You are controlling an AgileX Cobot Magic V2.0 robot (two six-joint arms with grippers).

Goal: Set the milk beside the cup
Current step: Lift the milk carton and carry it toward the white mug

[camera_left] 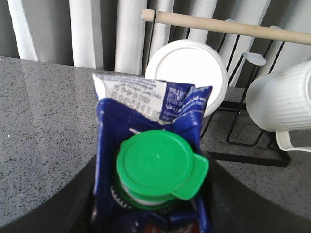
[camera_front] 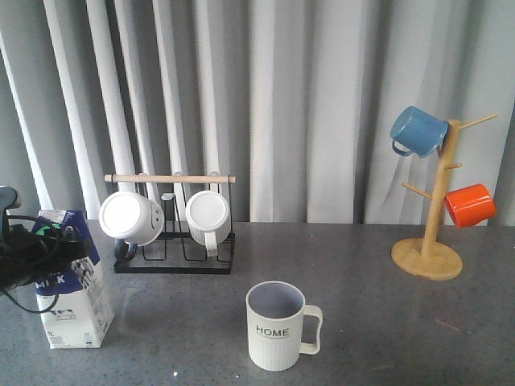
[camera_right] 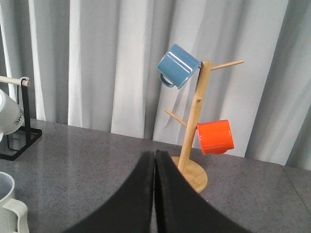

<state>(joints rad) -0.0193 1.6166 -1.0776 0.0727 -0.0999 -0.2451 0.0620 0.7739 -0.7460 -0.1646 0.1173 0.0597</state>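
Observation:
The milk [camera_front: 74,289] is a blue-and-white carton standing on the grey table at the far left; its green cap [camera_left: 158,167] fills the left wrist view. My left gripper [camera_front: 44,240] is at the carton's top, its black fingers [camera_left: 73,206] at both sides, still closing on it. The cup [camera_front: 278,326], a cream ribbed mug marked "HOME", stands at the front centre, well to the right of the milk, and its rim [camera_right: 6,194] shows in the right wrist view. My right gripper [camera_right: 154,154] is shut with nothing in it, nearer the front than the cup and the mug tree.
A black wire rack [camera_front: 173,259] with a wooden bar holds two white mugs [camera_front: 130,217] just behind and to the right of the milk. A wooden mug tree [camera_front: 428,256] at the back right carries a blue mug [camera_front: 417,130] and an orange mug [camera_front: 469,204]. Curtains hang behind.

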